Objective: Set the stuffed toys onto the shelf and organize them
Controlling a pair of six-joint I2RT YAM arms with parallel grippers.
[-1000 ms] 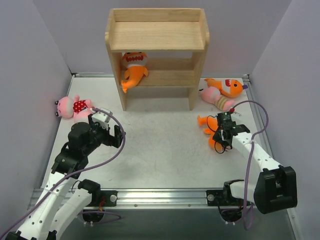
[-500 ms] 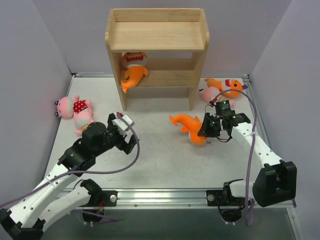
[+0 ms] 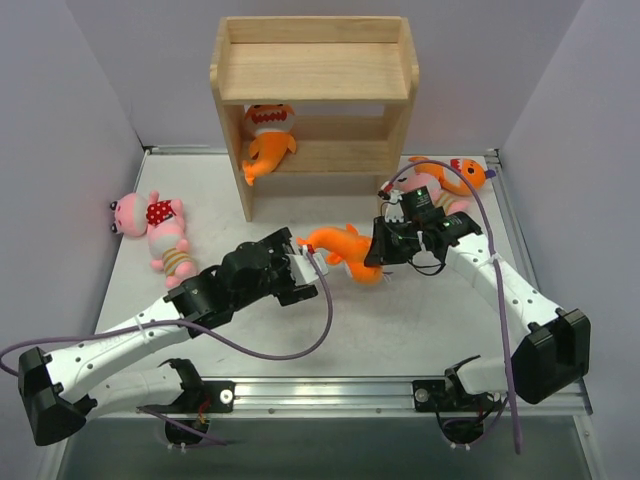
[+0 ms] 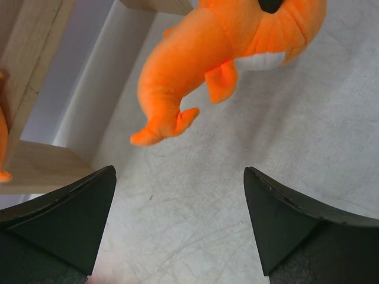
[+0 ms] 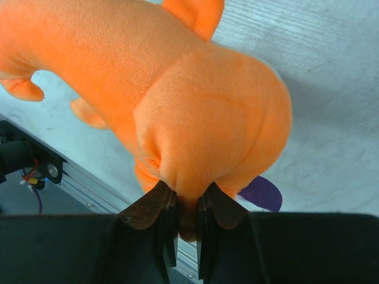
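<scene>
My right gripper (image 3: pixel 376 250) is shut on an orange fish toy (image 3: pixel 340 248) and holds it in front of the shelf (image 3: pixel 314 70). In the right wrist view the jaws (image 5: pixel 183 207) pinch the fish's plush (image 5: pixel 177 100). My left gripper (image 3: pixel 306 264) is open and empty just left of the fish's tail. In the left wrist view the fish (image 4: pixel 231 47) hangs ahead of the open gripper (image 4: pixel 180 195). A second orange fish (image 3: pixel 268 138) sits on the middle tier. A polka-dot pink doll (image 3: pixel 142 213) and a striped doll (image 3: pixel 177 258) lie at the left.
Another orange fish (image 3: pixel 460 172) and a pink striped doll (image 3: pixel 424 188) lie at the back right, partly behind my right arm. The shelf's wooden leg (image 4: pixel 29 65) shows at the left of the left wrist view. Purple walls close in both sides.
My right gripper has lifted the orange fish and carried it left toward the middle. My left arm has swung right from near the pink dolls to the fish's tail.
</scene>
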